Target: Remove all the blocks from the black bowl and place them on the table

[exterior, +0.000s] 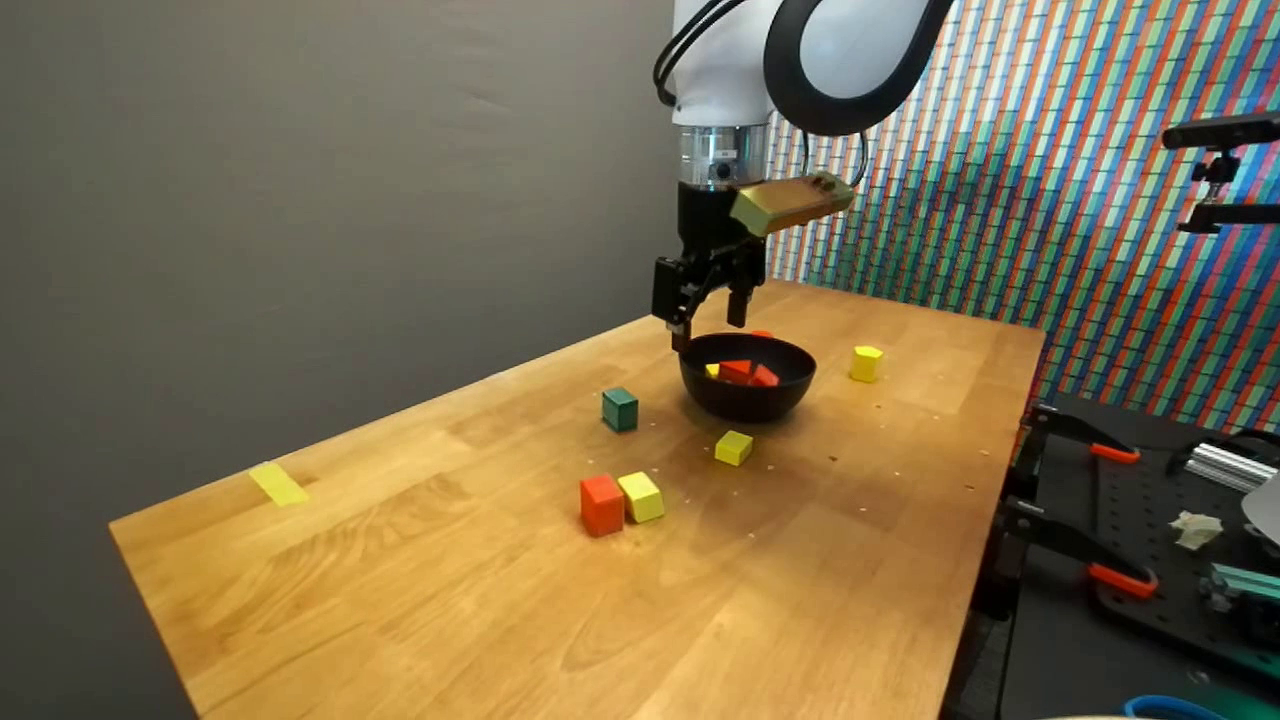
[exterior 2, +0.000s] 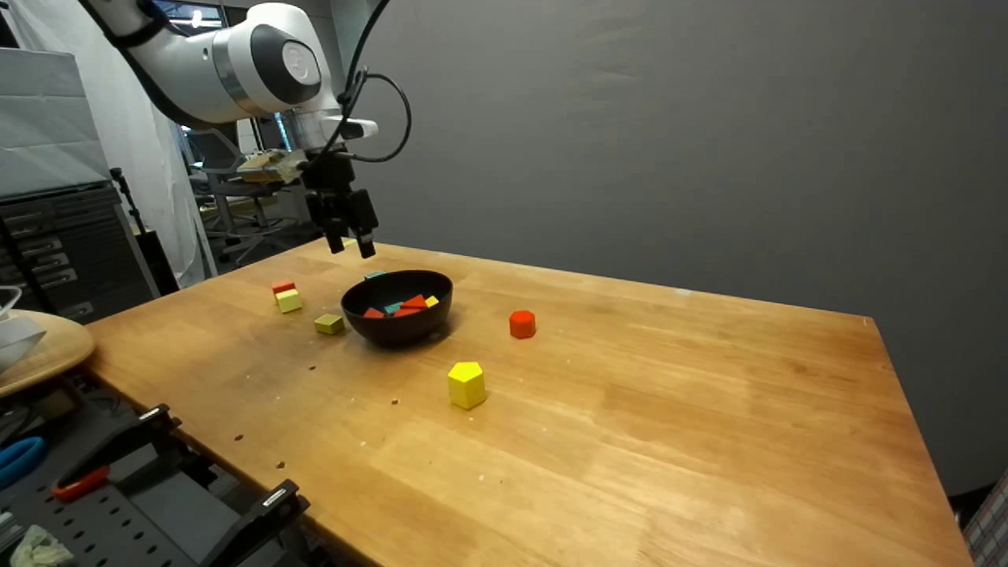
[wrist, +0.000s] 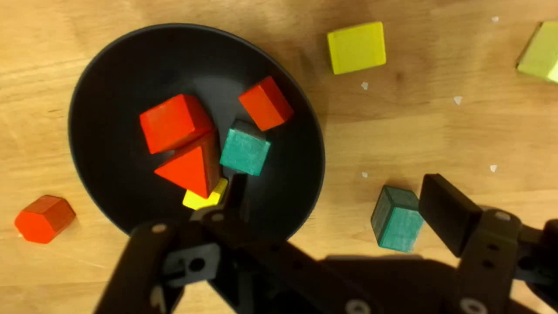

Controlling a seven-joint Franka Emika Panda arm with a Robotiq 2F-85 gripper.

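The black bowl [exterior: 748, 395] stands on the table [exterior: 450, 590]. Inside it, the wrist view shows a red block [wrist: 168, 124], a red triangular block [wrist: 187, 170], a smaller red block [wrist: 267, 104], a green block [wrist: 245, 152] and a partly covered yellow block [wrist: 202, 198]. My gripper [exterior: 709, 330] hangs open above the bowl's rim, nothing between its fingers. In the wrist view one finger overlaps the bowl; the other lies over the table by a green block [wrist: 401, 224]. Also on the table are yellow blocks [wrist: 357, 48], a red hexagonal block [exterior 2: 522, 324] and a red block [exterior: 602, 505].
A yellow pentagonal block [exterior 2: 467, 386] stands on the table near the bowl. Yellow tape [exterior: 278, 483] sticks to a table edge. Black clamps [exterior 2: 260, 520] grip another edge, above a dark bench. A grey wall [exterior 2: 669, 157] rises behind the table.
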